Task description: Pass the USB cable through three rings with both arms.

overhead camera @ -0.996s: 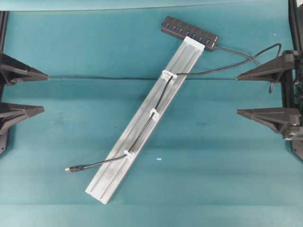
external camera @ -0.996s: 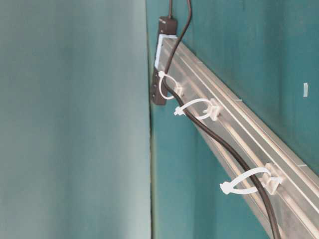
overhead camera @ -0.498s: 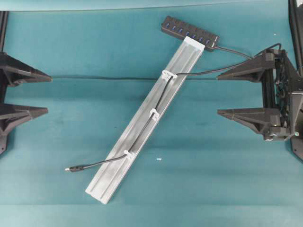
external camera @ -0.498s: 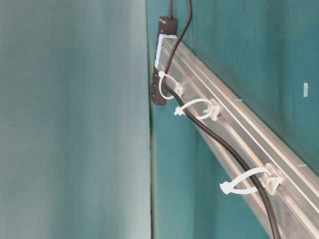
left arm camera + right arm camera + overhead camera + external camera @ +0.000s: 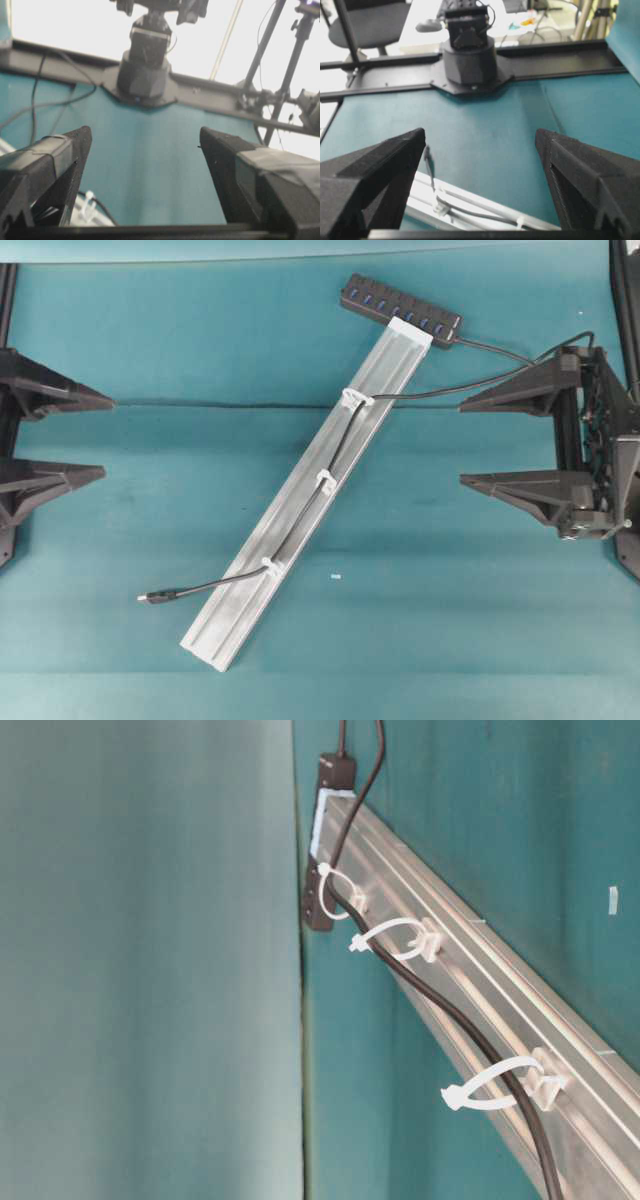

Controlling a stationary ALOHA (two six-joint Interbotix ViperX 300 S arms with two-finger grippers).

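Task looks done, judging by the layout: USB cable (image 5: 300, 523) runs from the black multi-port hub (image 5: 401, 310) at the top of the aluminium rail (image 5: 240, 625), down along it through all three rings, plug tip (image 5: 150, 597) lying on the teal bench (image 5: 450, 640) just left of the rail's lower end. Nothing visibly left but clearing off. Count: three white rings, top (image 5: 357, 398), middle (image 5: 326, 480), bottom (image 5: 269, 565); one cable, one hub, one rail, two arms. Left hand (image 5: 100, 433) jaws spread wide, holding nothing, well apart from the rail at the left edge. Right hand (image 5: 462, 442) also wide open, empty, near the cable's loose loop but not touching it.
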